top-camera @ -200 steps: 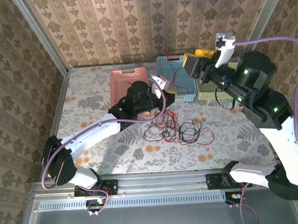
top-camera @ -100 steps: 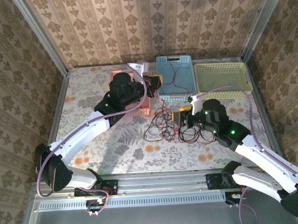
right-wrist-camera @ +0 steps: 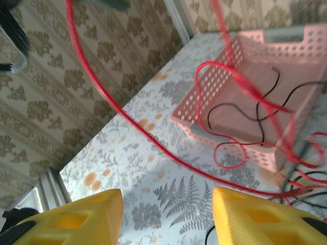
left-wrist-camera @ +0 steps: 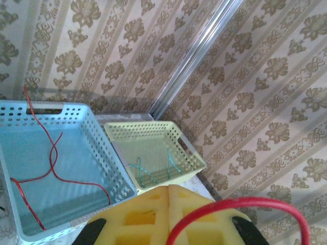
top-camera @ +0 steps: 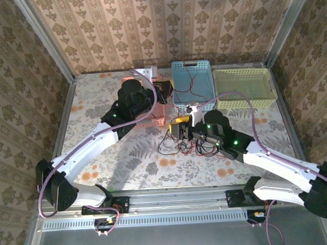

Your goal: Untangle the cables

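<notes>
Partly done: two red cables are laid in the blue basket (left-wrist-camera: 112,158); a tangle of cables (top-camera: 195,146) is left on the bench (top-camera: 97,104) before that basket. A red strand (left-wrist-camera: 255,200) is clenched in the left tool (left-wrist-camera: 167,190) beside it; the right tool (right-wrist-camera: 166,204) is held parted, empty.

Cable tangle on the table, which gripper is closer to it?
Right. The right gripper is at the tangle's left edge; the left gripper is farther back by the pink basket.
</notes>
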